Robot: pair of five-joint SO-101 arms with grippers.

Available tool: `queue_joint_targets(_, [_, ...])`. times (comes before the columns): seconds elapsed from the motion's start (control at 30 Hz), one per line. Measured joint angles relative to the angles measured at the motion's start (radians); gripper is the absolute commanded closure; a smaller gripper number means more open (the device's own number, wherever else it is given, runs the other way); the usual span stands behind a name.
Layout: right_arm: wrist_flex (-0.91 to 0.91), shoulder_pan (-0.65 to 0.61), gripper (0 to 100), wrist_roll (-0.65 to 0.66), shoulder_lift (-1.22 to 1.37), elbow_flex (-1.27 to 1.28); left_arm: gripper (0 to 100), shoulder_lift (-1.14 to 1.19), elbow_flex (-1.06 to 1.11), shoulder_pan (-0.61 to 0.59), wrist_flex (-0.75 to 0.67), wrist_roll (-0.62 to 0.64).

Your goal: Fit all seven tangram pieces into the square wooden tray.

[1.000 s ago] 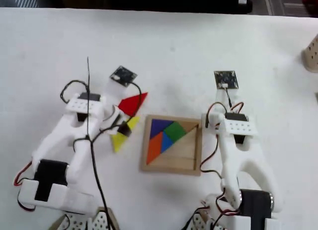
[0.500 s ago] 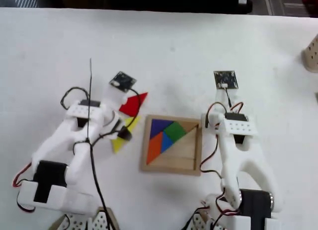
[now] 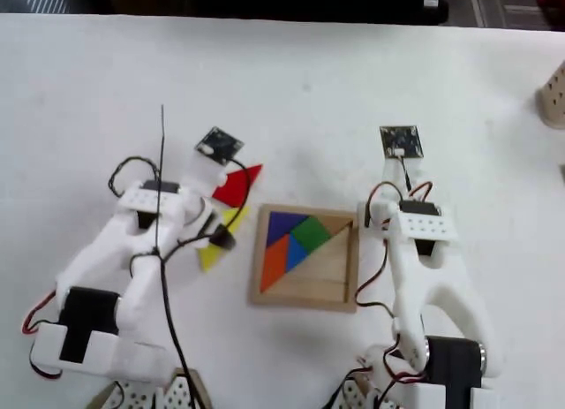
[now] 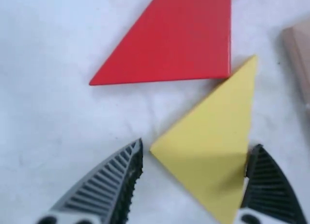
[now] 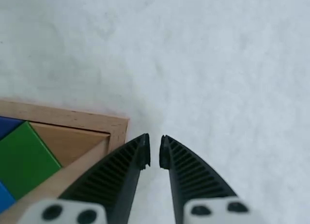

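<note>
Left pincer spread around yellow triangle, flat on desk.
Red triangle just beside it; tray, partly filled, mid-desk toward near edge; right pincer together beside tray corner.

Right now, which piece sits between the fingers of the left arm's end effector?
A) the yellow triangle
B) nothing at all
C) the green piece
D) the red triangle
A: in the left wrist view the yellow triangle lies on the table between the open fingers of the left end effector, while the red triangle lies beyond them.
</note>
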Motion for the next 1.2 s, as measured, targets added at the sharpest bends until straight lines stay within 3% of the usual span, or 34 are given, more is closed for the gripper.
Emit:
queue_joint_targets(0.7, [0.000, 0.000, 95.4, 0.000, 0.000, 0.000, 67, 0.000, 0.009, 0.028, -0.080, 0.061])
queue_joint_targets(0.93, [0.000, 0.000, 95.4, 0.000, 0.000, 0.000, 83, -0.003, 0.009, 0.060, -0.078, 0.063])
queue_joint_targets(1.07, [0.000, 0.000, 95.4, 0.000, 0.000, 0.000, 82, -0.008, 0.008, 0.075, -0.080, 0.064])
queue_joint_targets(1.2, [0.000, 0.000, 95.4, 0.000, 0.000, 0.000, 72, -0.009, 0.008, 0.075, -0.080, 0.064])
